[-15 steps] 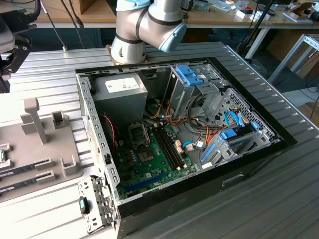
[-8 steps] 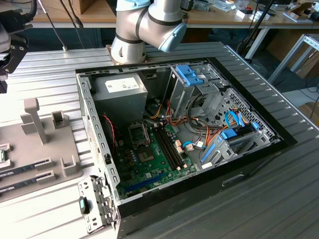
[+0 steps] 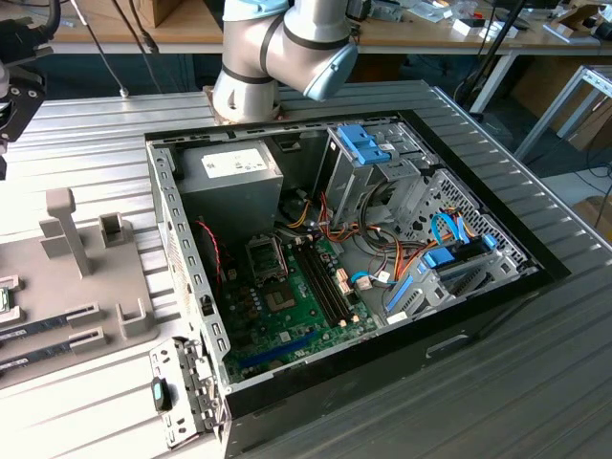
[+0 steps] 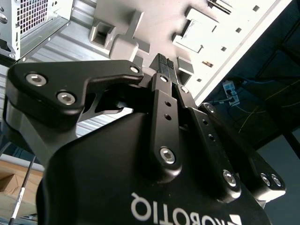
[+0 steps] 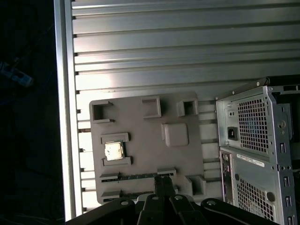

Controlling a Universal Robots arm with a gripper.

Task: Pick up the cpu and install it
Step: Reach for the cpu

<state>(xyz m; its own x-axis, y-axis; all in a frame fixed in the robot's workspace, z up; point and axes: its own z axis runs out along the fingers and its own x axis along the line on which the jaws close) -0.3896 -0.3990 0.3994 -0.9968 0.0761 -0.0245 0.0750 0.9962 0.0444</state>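
In the exterior view, the arm (image 3: 287, 43) stands on its base behind the open computer case (image 3: 478, 330). Its grey joints bend up and out of the picture at the top. At the exterior view's left edge, a black wrist part (image 3: 19, 81) hangs above the ribbed table (image 3: 478, 411), over the grey tray (image 3: 96, 287). The motherboard (image 3: 287, 320) lies in the case, and its socket (image 3: 268, 258) is near the power supply (image 3: 229, 172).

In the second wrist view, the gripper (image 4: 165, 63) points toward the tray (image 4: 215, 37). Its two black fingers (image 4: 161, 108) come together at the tips. I see no gap and nothing between them.

In the first wrist view, the gripper (image 5: 164, 182) looks straight down on the tray (image 5: 140, 131), and its closed tips are above the long slot with a memory stick (image 5: 136, 176). The cpu (image 5: 114, 151) lies flat in its square holder on the tray, silver top up. It is near the gripper but apart from it, not touched. The rear of the case (image 5: 258, 154) stands just beside the tray on the table (image 5: 187, 47).
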